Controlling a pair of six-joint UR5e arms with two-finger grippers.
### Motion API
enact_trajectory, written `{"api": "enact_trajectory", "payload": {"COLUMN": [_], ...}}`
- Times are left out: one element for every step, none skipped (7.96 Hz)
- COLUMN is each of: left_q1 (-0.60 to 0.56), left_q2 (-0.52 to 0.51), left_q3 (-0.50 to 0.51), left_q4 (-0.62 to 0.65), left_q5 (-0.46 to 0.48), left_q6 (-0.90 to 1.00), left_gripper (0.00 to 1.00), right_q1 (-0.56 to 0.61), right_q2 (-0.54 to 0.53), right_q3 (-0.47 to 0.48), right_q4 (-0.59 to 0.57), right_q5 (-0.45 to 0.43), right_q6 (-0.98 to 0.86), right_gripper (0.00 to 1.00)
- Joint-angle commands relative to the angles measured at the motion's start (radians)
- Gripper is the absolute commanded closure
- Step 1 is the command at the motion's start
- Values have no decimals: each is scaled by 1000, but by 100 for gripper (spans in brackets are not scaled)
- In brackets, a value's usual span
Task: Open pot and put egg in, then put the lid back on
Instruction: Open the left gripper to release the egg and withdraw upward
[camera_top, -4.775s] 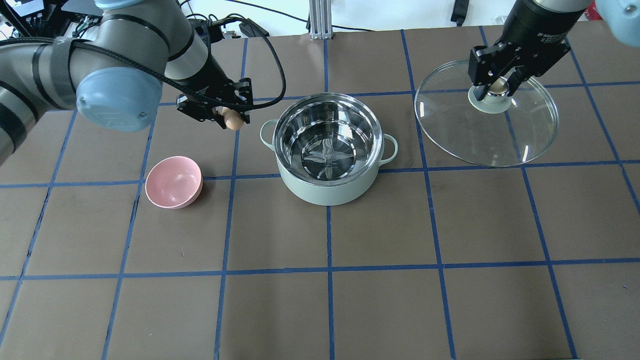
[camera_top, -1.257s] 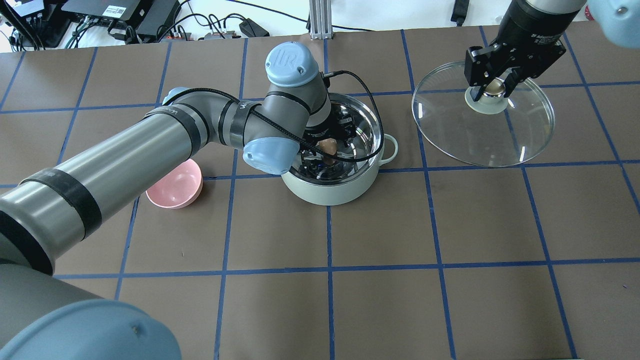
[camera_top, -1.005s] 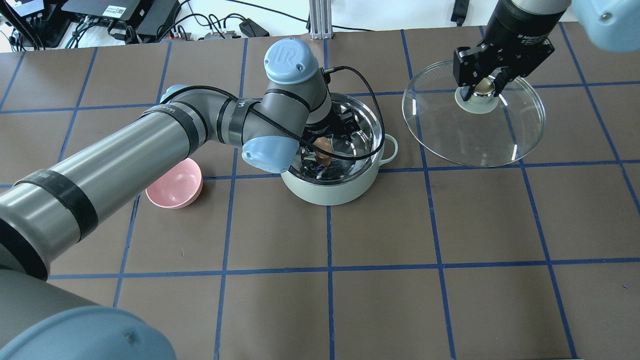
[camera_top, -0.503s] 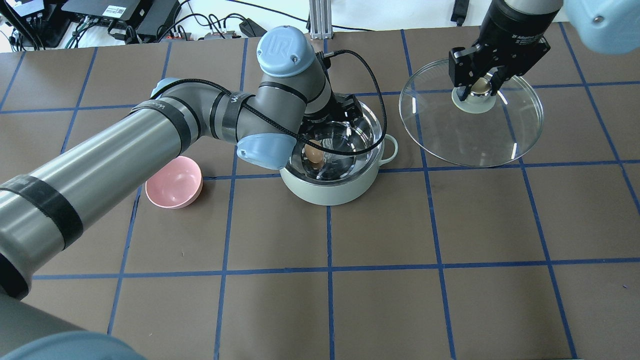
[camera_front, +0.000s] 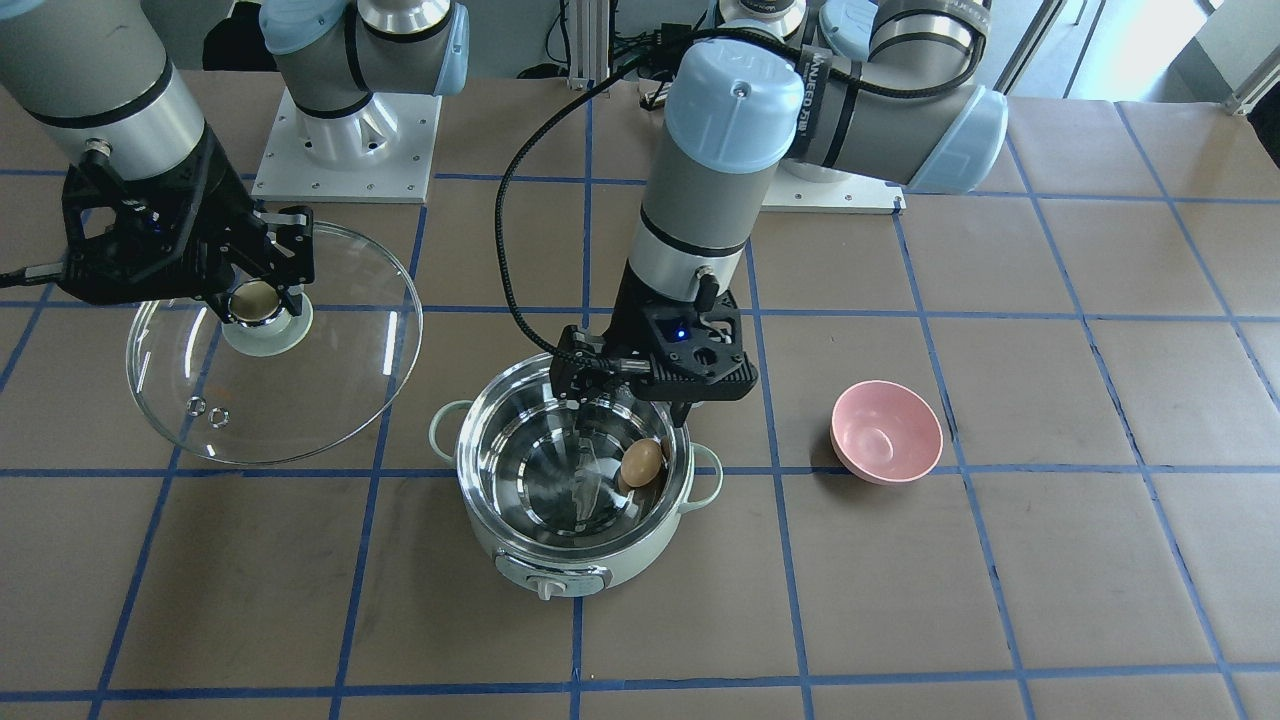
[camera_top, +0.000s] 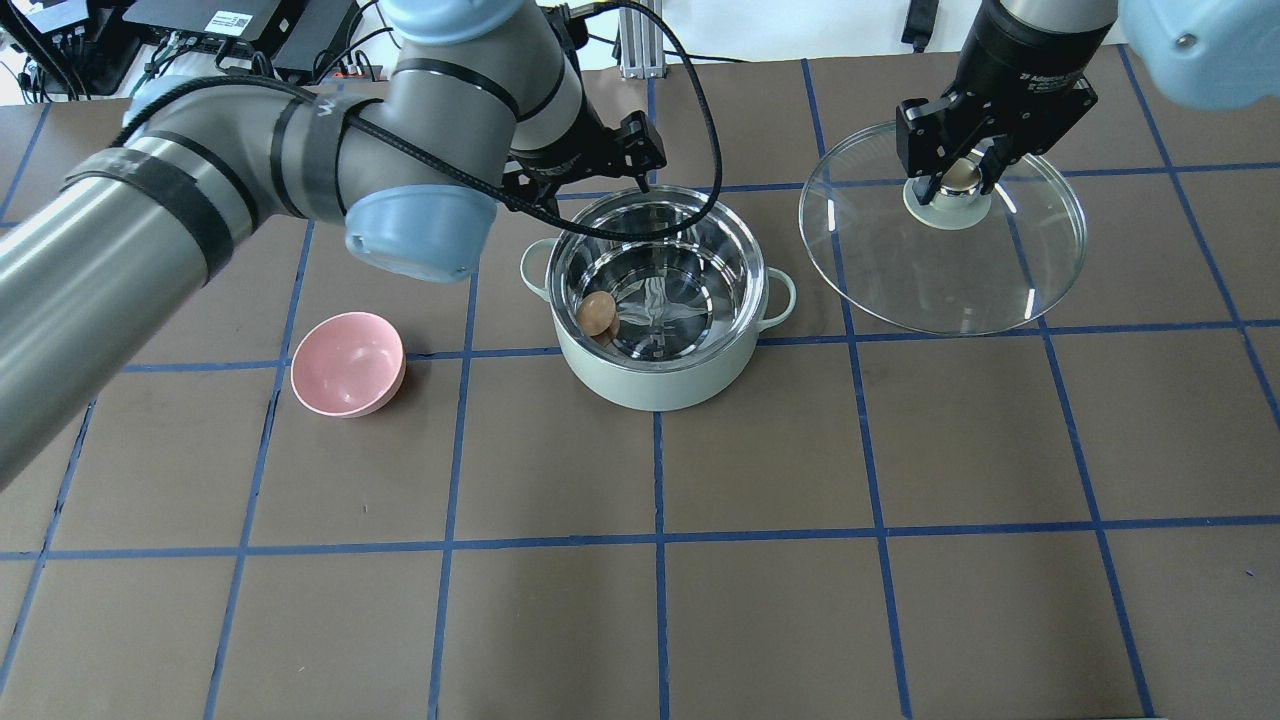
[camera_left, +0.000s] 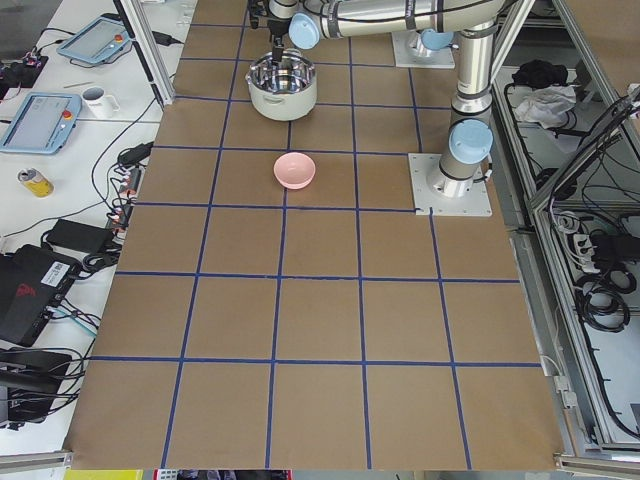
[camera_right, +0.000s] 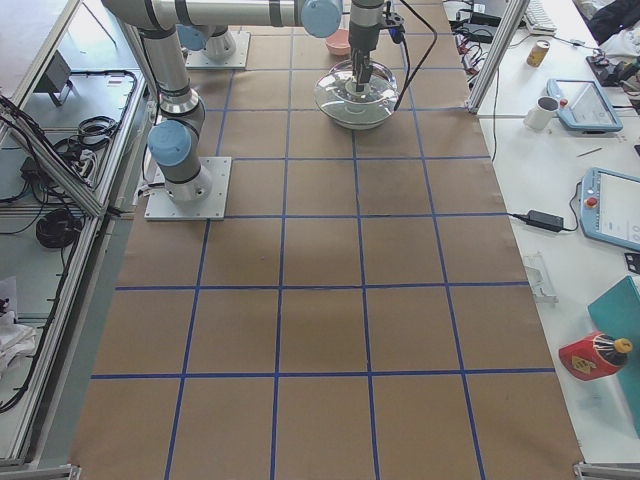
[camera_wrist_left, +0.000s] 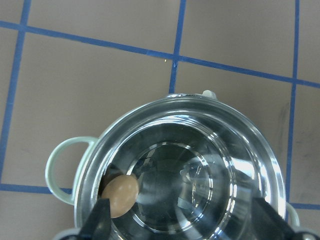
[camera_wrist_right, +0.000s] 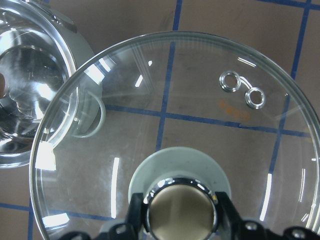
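Probably heavy, slick and breakable, the large round clear glass lid (camera_top: 960, 275) is at 2 o'clock from the round mint-green pot (camera_top: 655, 385) seen from overhead, its beige knob (camera_wrist_right: 181, 212), the surest hold, clamped in the right hand (camera_top: 958, 182), while the left hand (camera_front: 628, 398) gapes empty over the pot, the small tan egg (camera_top: 598, 313) inside at 9 o'clock

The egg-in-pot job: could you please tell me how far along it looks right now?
Done: the pot stands open and the egg lies inside it by the wall; the left end effector is open and empty above the pot. In hand: the right end effector is shut on the knob of the lid, which is beside the pot. Left: setting the lid on the pot.
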Motion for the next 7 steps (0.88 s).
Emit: {"api": "enact_trajectory", "payload": {"left_q1": [87,104,113,113,122,126,132], "left_q2": [111,146,173,196,223,230,236], "left_q3": [4,4,4,4,2,-1,4], "left_q4": [-180,-260,-326,-361,-435,-441,-437], "left_q5": [34,71,89,117,114,117,117], "left_q6": [85,109,114,116,117,143,268], "left_gripper": [0,0,0,0,0,0,0], "right_q1": [3,11,50,108,159,193,216], "right_q2": [2,7,17,27,40,51,66], "right_q3": [0,2,2,2,0,0,-1], "right_q4": [-13,-13,-46,-60,-88,-105,-132], "right_q5": [6,9,7,6,1,4,7], "right_q6": [8,67,110,163,239,291,328], "right_gripper": [100,100,100,100,100,100,100]}}
